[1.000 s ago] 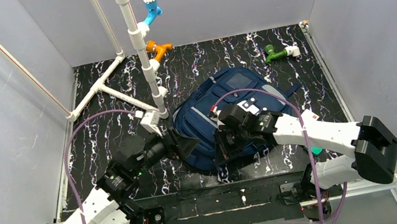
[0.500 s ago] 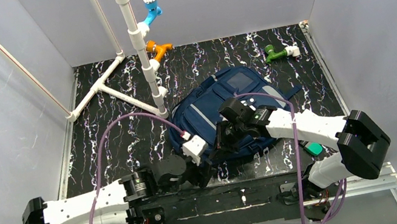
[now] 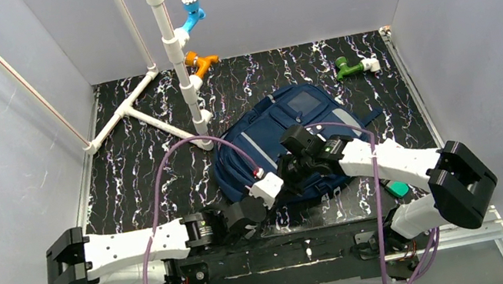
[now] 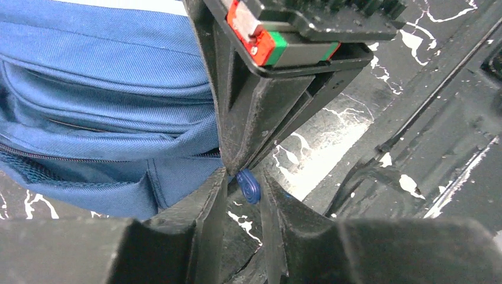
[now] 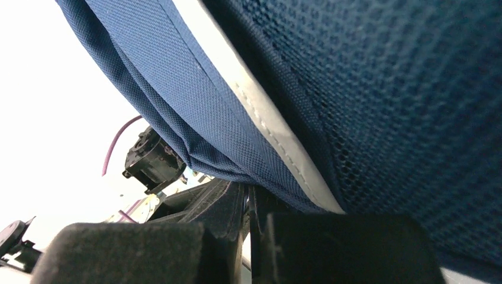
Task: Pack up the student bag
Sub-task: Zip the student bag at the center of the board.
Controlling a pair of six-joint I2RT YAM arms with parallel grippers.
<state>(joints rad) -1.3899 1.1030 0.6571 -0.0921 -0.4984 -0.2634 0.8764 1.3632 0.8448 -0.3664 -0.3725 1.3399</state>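
Observation:
The student bag is a navy-blue backpack lying flat mid-table. It fills the left of the left wrist view and the top of the right wrist view. My right gripper is shut on the fabric at the bag's near edge, and the pinch shows in the right wrist view. My left gripper lies low along the near edge, right beside it. In the left wrist view my left gripper has its jaws a narrow gap apart around a small blue zip pull.
A white pipe frame stands at the back left with a blue fitting and an orange fitting. A green fitting lies at the back right. A teal object sits by the right arm. Grey walls enclose the table.
My left arm has swung from the bag's left side down along the near edge, and its gripper has come in beside the right gripper. The right gripper keeps its hold and has barely shifted.

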